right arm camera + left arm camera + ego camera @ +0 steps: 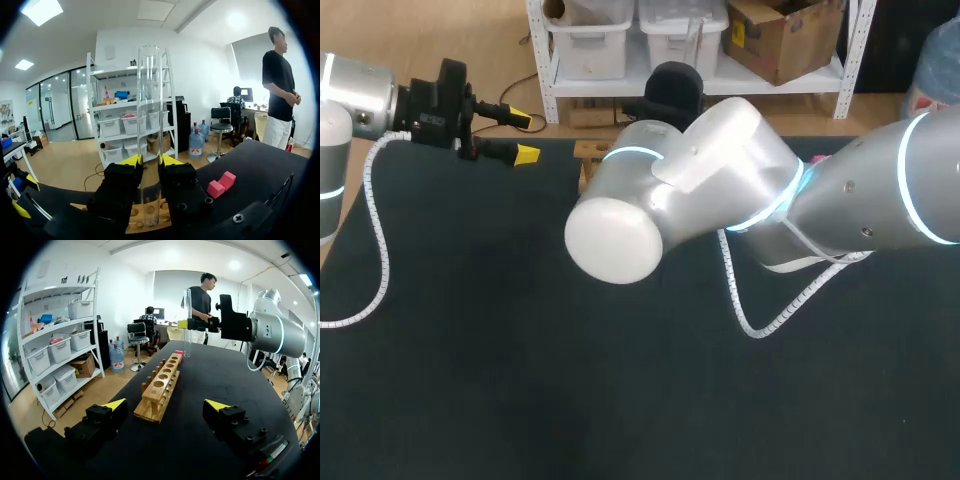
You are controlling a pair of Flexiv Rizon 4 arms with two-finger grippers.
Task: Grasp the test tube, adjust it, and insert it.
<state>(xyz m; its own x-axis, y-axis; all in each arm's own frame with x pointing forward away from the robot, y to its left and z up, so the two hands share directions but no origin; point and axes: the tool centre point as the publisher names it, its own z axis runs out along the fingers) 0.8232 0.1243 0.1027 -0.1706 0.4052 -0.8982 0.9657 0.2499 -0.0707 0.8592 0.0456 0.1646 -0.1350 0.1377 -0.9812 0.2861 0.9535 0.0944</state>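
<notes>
Our right hand (150, 161) is clamped on the test tube (150, 100), one yellow-tipped finger on each side, gripping it around the middle of the glass. The tube stands upright and clear, open end up, about half its length above the fingers. In the left wrist view the same hand (192, 324) holds the tube (187, 305) over the far end of the wooden rack (160, 385), lower end near the pink block (178, 352); we can't tell if it touches the rack or sits over a hole. The rack lies lengthwise on the dark bench (470, 350), a row of round holes along its top, all the ones we can see empty. Our left hand (525, 137) is open with nothing between its fingers, off the bench surface near the far left corner, pointing along the rack. From the head view our right arm (720, 190) hides most of the rack and the tube.
</notes>
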